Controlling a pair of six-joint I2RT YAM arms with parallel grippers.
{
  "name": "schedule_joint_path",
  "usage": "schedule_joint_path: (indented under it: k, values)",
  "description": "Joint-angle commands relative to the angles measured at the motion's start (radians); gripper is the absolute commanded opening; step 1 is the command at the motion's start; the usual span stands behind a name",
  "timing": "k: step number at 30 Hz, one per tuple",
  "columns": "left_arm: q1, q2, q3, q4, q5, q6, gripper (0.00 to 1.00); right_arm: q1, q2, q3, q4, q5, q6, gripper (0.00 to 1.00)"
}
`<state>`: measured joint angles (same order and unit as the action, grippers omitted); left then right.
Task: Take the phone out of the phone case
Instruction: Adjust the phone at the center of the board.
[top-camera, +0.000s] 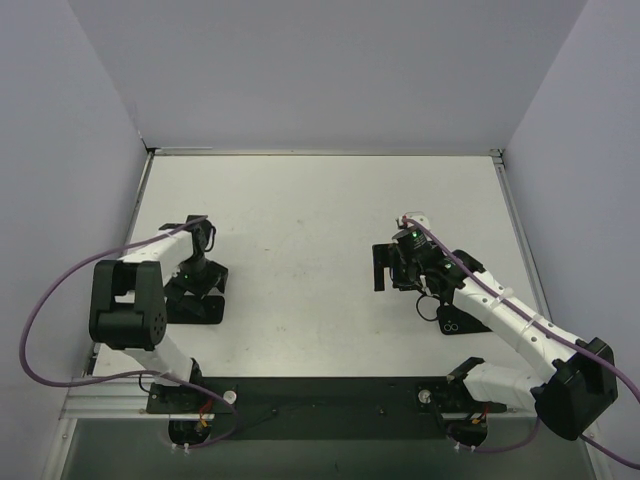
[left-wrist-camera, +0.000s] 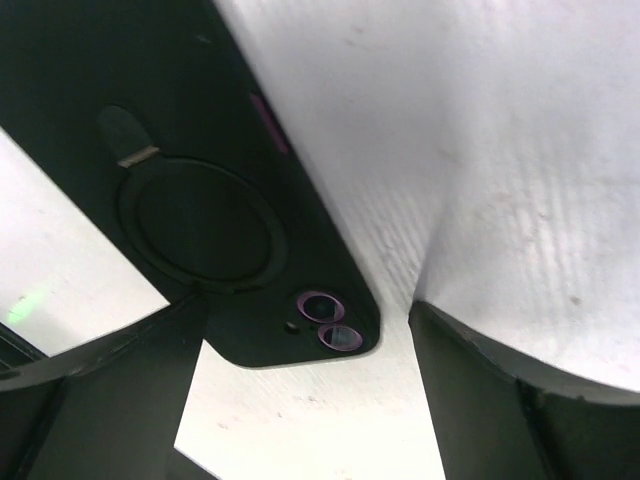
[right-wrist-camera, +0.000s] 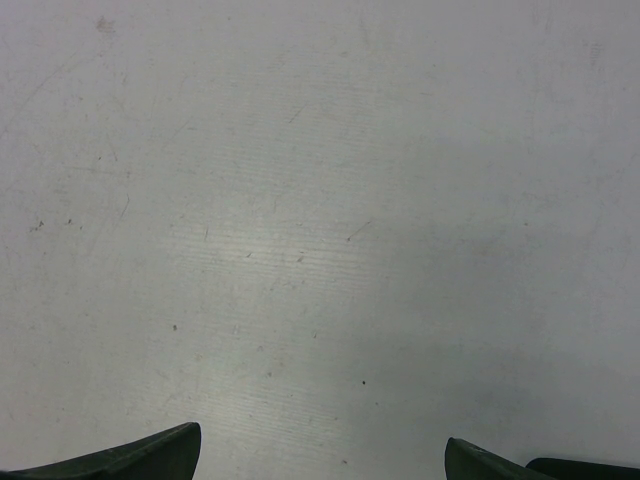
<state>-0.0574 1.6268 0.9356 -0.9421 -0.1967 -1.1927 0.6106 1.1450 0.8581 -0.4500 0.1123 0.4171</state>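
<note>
My left gripper (left-wrist-camera: 305, 330) hangs released, jaws wide, straddling the camera corner of the phone case (left-wrist-camera: 200, 110). I cannot tell whether a finger brushes it. The black case lies back-up on the table (left-wrist-camera: 520, 150), running off toward ten o'clock in my left wrist view. The phone shows only as twin lenses (left-wrist-camera: 330, 322) and a pink side button (left-wrist-camera: 270, 120). I judge the shell soft and grippy, the phone inside stiff, slick and breakable — best to pinch the long edges and peel a corner. A raised ring (left-wrist-camera: 200, 225) sits mid-back. My right gripper (right-wrist-camera: 320, 455) — also released — hovers over the table toward three o'clock, holding nothing.
</note>
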Motion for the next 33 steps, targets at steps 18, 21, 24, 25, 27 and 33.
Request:
schedule_joint_path:
  k: [18, 21, 24, 25, 27, 33]
  values:
    - [-0.194, 0.069, 0.244, 0.135, -0.087, 0.194, 0.91, 0.008, 0.019, 0.030, -0.052, 0.033, 0.011, 1.00]
    - [-0.132, -0.027, 0.195, 0.134, -0.079, 0.252, 0.94, 0.009, 0.028, 0.035, -0.052, 0.030, 0.017, 1.00]
    - [-0.046, -0.042, 0.175, -0.019, -0.057, 0.190, 0.95, 0.015, 0.033, 0.039, -0.052, 0.030, 0.020, 1.00]
    - [0.006, -0.057, 0.155, -0.056, -0.034, 0.179, 0.96, 0.018, 0.033, 0.036, -0.050, 0.030, 0.022, 1.00]
    - [0.024, -0.094, 0.066, -0.053, 0.020, 0.103, 0.95, 0.017, 0.035, 0.035, -0.047, 0.027, 0.023, 1.00]
    - [0.036, -0.289, -0.161, 0.032, 0.108, -0.166, 0.95, 0.020, 0.041, 0.042, -0.049, 0.023, 0.014, 1.00]
